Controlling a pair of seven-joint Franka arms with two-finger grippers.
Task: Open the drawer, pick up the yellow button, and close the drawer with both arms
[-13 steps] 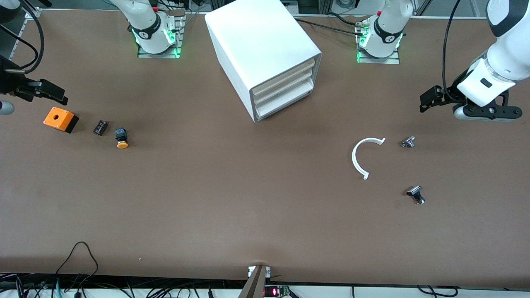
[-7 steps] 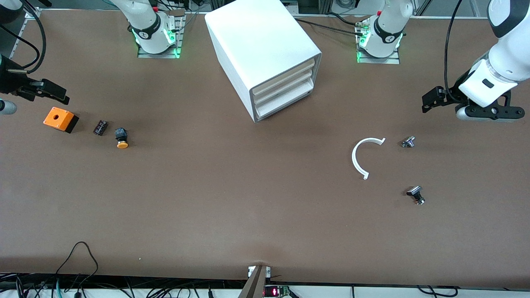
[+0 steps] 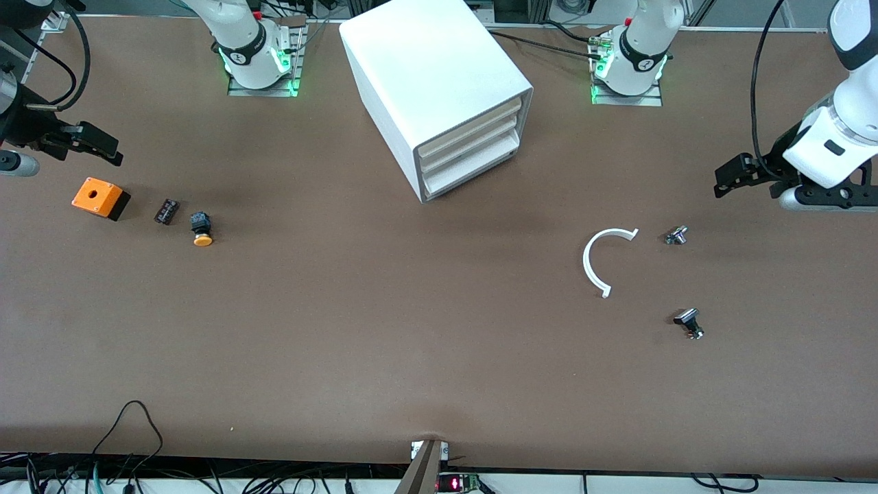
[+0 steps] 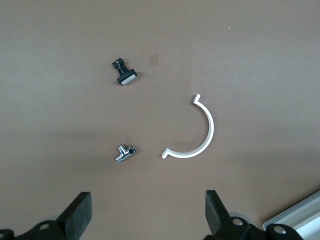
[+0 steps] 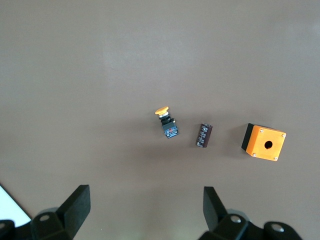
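Observation:
The white cabinet (image 3: 425, 68) stands at the robots' side of the table, mid-table. Its top drawer (image 3: 473, 122) is shut, as are the two below it. The orange-capped button (image 3: 202, 230) lies on the table toward the right arm's end, and it shows in the right wrist view (image 5: 166, 123). My right gripper (image 3: 99, 145) is open and empty in the air near the orange box, as the right wrist view (image 5: 147, 202) shows. My left gripper (image 3: 732, 177) is open and empty in the air at the left arm's end, as the left wrist view (image 4: 148, 207) shows.
An orange square box with a hole (image 3: 100, 197) and a small black part (image 3: 166, 210) lie beside the button. A white C-shaped ring (image 3: 595, 262) and two small black-and-silver buttons (image 3: 676, 235) (image 3: 689, 322) lie toward the left arm's end.
My left gripper has moved farther toward the left arm's end of the table. My right gripper has shifted slightly toward the robots' side. Nothing on the table has moved.

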